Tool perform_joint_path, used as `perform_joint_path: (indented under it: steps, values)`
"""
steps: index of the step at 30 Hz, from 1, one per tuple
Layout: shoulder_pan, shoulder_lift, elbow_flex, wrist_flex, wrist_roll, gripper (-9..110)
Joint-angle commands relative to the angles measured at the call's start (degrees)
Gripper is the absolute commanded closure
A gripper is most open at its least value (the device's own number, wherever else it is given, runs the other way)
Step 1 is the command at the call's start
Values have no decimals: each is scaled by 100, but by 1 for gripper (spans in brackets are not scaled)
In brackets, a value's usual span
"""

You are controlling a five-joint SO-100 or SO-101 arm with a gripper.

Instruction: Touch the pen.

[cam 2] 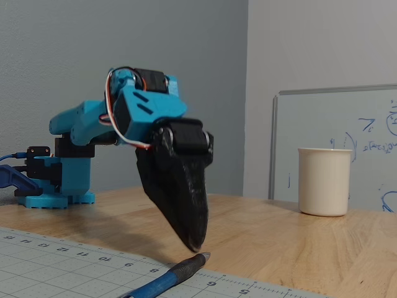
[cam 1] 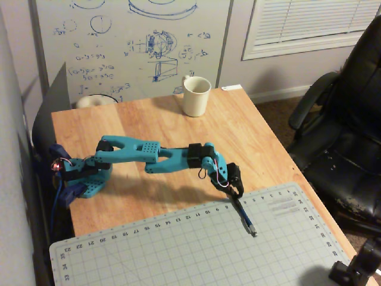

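Overhead view: the blue arm reaches from its base at the left edge of the wooden table toward the grey cutting mat. The black gripper points down at the mat's upper edge. The pen lies on the mat, slanting away from the gripper toward the lower right of this view, its near end directly beneath the fingertips. A cream mug stands well apart at the table's far side.

Fixed view: the gripper appears pressed together into a single tapered point (no gap shows between the fingers). Its tip hangs just above the pen tip; contact cannot be judged. The mug stands at right.
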Motion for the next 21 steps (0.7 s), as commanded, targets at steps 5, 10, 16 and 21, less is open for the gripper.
perform_joint_path:
  steps: [5, 10, 16, 21]
  values:
    - [9, 18, -510, -105, -53, 101]
    - [0, -18, -510, -105, -53, 101]
    - [9, 35, -510, -105, -53, 101]
    - [9, 62, -510, -105, -53, 101]
